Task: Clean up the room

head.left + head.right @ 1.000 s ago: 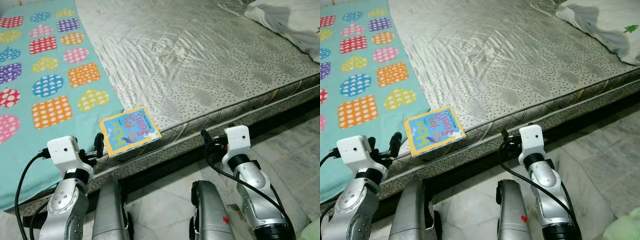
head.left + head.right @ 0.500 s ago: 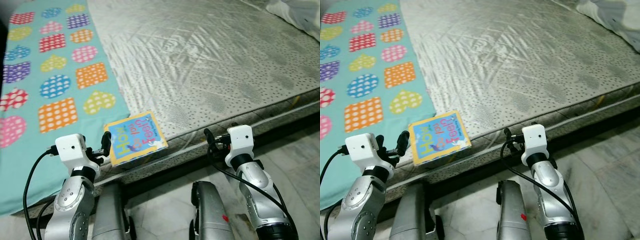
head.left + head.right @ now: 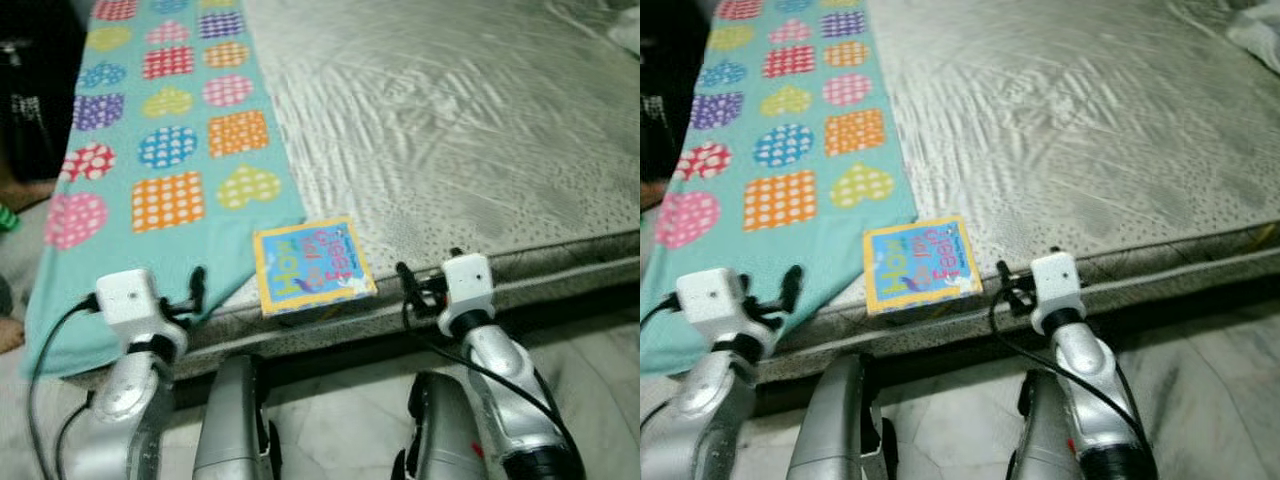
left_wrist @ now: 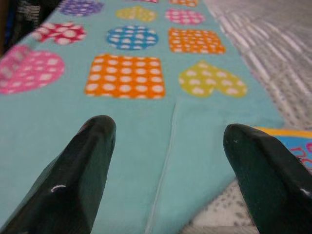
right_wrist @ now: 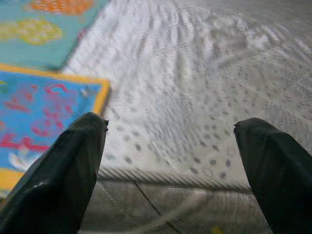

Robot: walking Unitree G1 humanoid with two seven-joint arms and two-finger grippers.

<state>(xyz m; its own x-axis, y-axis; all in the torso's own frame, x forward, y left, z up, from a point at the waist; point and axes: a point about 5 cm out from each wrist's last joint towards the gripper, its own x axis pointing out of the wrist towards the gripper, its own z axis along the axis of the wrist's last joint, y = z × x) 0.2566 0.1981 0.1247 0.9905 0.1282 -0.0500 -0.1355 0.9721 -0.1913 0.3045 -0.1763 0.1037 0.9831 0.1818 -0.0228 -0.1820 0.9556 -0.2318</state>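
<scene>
A yellow-bordered blue picture book [image 3: 312, 265] lies flat at the near edge of the grey mattress [image 3: 450, 130], beside the corner of a teal blanket [image 3: 180, 150] printed with coloured hearts and squares. My left gripper [image 4: 168, 131] is open and hovers low over the blanket's near edge, left of the book [image 4: 292, 146]. My right gripper [image 5: 170, 126] is open at the mattress edge, just right of the book [image 5: 44, 117]. Nothing is between either pair of fingers. In the left eye view the left gripper [image 3: 197, 285] and right gripper [image 3: 425, 275] flank the book.
Pale marble floor [image 3: 340, 440] lies below the mattress edge, with my two silver legs [image 3: 230, 430] over it. A dark object [image 3: 30, 100] stands at the far left beside the blanket. A bit of white bedding [image 3: 1260, 25] shows at the far right corner.
The camera has swung left, so the whole scene has slid right and the pillow has nearly left the picture. Both grippers stay open beside the book, which lies where it was.
</scene>
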